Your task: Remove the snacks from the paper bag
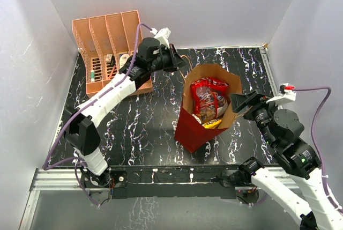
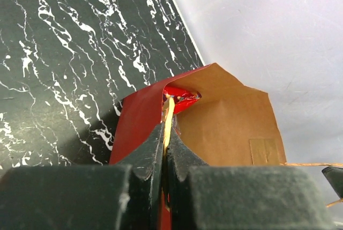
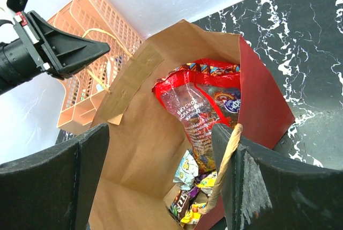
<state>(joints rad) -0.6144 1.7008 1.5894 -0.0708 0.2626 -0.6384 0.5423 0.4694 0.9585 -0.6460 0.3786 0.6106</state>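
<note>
The paper bag [image 1: 199,133] stands open at the table's middle, dark red outside, kraft inside. The large red-and-clear sweets bag [image 1: 208,98] stands in it, with a yellow packet [image 1: 213,124] below. My left gripper [image 1: 181,61] is at the bag's left rim, shut on its tan loop handle [image 2: 168,116]. My right gripper [image 1: 240,103] is open at the bag's right rim. In the right wrist view its fingers [image 3: 262,187] frame the bag's mouth, with the near handle [image 3: 226,168] lying against the right finger. The sweets bag [image 3: 201,112] and several small shiny packets [image 3: 188,198] show inside.
A peach slotted file rack [image 1: 110,47] with small boxes lies at the back left, just behind my left arm. White walls close in the black marbled table [image 1: 139,123] on three sides. The arm bases sit on the rail at the near edge.
</note>
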